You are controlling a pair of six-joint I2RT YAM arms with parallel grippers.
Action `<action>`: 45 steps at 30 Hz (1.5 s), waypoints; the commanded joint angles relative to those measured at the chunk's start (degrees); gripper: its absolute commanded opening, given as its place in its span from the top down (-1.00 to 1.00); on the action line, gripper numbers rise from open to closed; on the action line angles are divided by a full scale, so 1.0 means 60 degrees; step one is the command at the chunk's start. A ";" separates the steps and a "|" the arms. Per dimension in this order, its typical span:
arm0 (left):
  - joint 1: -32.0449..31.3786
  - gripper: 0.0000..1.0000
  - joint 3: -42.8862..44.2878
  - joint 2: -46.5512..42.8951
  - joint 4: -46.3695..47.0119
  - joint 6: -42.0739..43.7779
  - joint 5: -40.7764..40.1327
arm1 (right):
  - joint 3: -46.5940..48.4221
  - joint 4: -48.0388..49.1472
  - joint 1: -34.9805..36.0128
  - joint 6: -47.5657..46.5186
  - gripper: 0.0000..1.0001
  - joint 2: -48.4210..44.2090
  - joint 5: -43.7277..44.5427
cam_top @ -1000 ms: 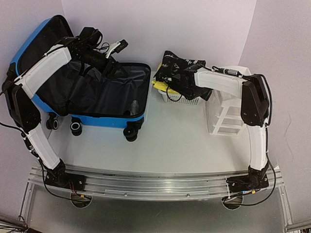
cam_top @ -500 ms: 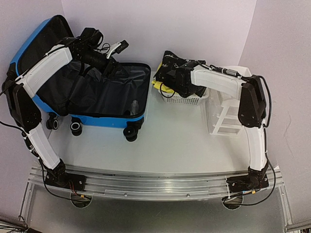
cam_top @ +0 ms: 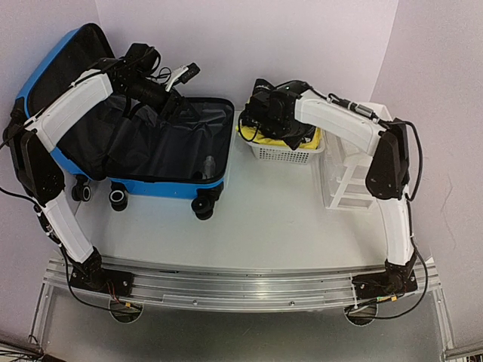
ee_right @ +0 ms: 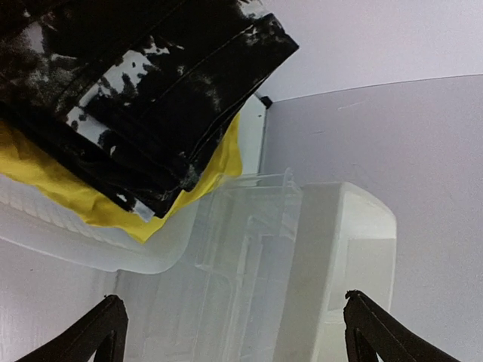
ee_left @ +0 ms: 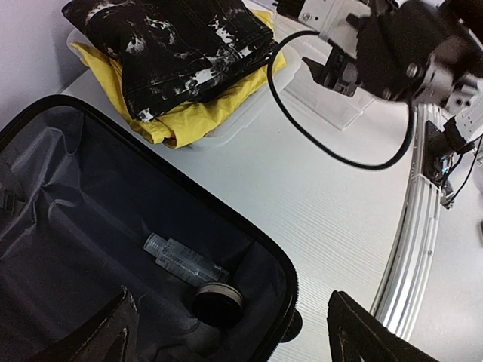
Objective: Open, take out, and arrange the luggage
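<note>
Left wrist view: left claw [ee_left: 238, 332], fingers apart, empty, above the luggage [ee_left: 68, 196], open on the table [ee_left: 332, 204], left side. Inside: clear bottle [ee_left: 181, 260], round black jar [ee_left: 216, 300]. Right claw [ee_right: 238, 332], apart, empty, over basket [cam_top: 283, 154] holding patterned garment [ee_left: 173, 45], yellow cloth [ee_left: 196, 113]. Opening done; unpacking judged unfinished.

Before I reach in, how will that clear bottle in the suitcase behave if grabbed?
The clear bottle lies on its side, so it will probably roll on the soft black lining. Its smooth plastic looks slippery and likely light; it seems rigid.
</note>
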 commanded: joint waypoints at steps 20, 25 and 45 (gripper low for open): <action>0.0056 -0.71 0.0205 0.0022 -0.0326 0.0137 0.0203 | 0.0415 -0.1544 -0.2246 0.2241 0.08 -0.1963 -0.5848; 0.0056 -0.71 0.0293 0.0086 -0.0335 0.0108 0.0236 | 0.1726 -0.2829 -0.1909 0.2097 -0.02 -0.1197 -0.4280; 0.0070 -0.71 0.0147 -0.0046 -0.0490 0.0214 0.0115 | -0.1254 -0.0708 -0.2557 0.2414 0.49 -0.1769 -0.6769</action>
